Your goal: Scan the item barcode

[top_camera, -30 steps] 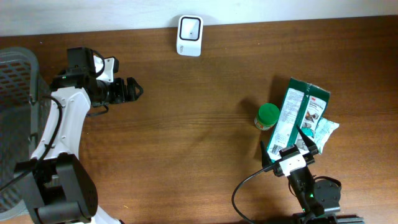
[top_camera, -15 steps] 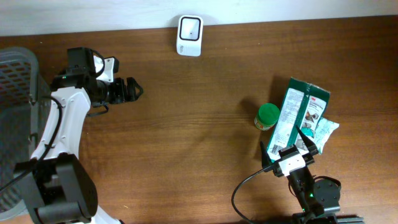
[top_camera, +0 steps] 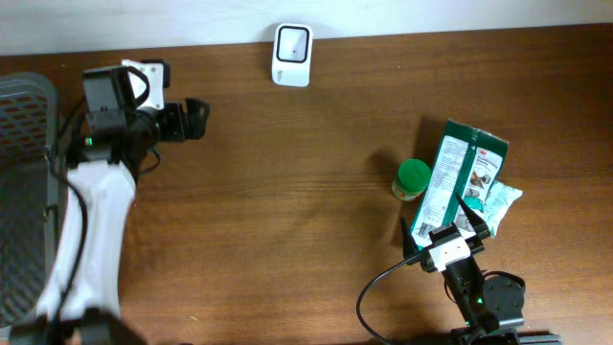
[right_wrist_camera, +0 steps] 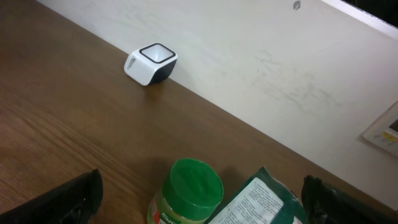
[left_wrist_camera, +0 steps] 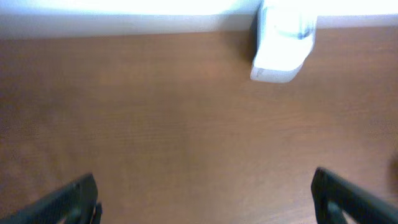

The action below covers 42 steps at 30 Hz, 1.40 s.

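A white barcode scanner point(top_camera: 291, 55) stands at the table's far edge, also seen in the left wrist view point(left_wrist_camera: 283, 43) and the right wrist view point(right_wrist_camera: 151, 63). A jar with a green lid point(top_camera: 413, 178) stands upright at the right, beside a green pack point(top_camera: 458, 172) lying flat with its barcode at the near end. A second packet point(top_camera: 500, 198) lies under the pack. My left gripper point(top_camera: 194, 121) is open over bare table, left of the scanner. My right gripper point(top_camera: 442, 228) is open at the near end of the pack, with the jar point(right_wrist_camera: 189, 193) and pack point(right_wrist_camera: 261, 202) ahead of its fingers.
A grey mesh basket point(top_camera: 24, 144) stands at the table's left edge behind my left arm. A white wall runs along the far edge behind the scanner. Brown wood lies between the two arms.
My left arm has swung toward the far edge, carrying its open gripper a little farther back. The right arm and the items have not moved.
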### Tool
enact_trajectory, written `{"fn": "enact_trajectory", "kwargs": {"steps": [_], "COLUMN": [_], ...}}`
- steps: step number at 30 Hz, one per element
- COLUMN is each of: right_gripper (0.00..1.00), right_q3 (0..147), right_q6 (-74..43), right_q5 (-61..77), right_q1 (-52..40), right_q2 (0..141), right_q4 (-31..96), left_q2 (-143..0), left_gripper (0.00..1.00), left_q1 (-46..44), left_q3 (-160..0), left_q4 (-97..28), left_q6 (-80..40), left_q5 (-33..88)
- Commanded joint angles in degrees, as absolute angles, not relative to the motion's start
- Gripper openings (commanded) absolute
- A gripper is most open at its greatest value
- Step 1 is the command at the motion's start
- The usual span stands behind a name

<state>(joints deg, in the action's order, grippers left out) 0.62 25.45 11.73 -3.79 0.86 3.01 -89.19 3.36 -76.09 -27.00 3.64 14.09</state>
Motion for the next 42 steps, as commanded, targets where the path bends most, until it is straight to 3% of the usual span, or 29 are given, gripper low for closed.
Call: {"fn": "enact_trajectory", "kwargs": {"steps": [1,10,15,17,22,42], "right_gripper": [0.98,0.98,0.98,0.98,0.98,0.98], "right_q3": [0.32,0.32,0.32,0.32,0.32,0.32], "right_q6": [25.04,25.04,25.04,25.04,25.04,25.04], "right_q5": [12.03,12.03,12.03,12.03,12.03,12.03], "right_q1": [-4.12,-4.12,-4.12,-4.12,-4.12,-4.12], "right_q2": [0.21,0.21,0.21,0.21,0.21,0.21], "right_q4": [3.4,3.42,3.4,3.4,3.42,3.42], "left_q2": [-75.2,-32.42,-13.52,-8.86,-0.16,-0.4], "left_gripper": [0.99,0.99,0.99,0.99,0.99,0.99], "left_q1": [-0.14,0.27,0.32,0.32,0.21,0.21], "left_q3": [-61.95,-15.57,-1.72,-0.54,-0.51,-0.54], "left_q4": [-12.86,13.67,13.45,7.66,-4.23,-4.21], "left_q6": [13.47,14.55,19.29,19.46,18.96,18.94], "left_q5": [13.65,6.15,6.13,6.09,5.13,5.06]}}
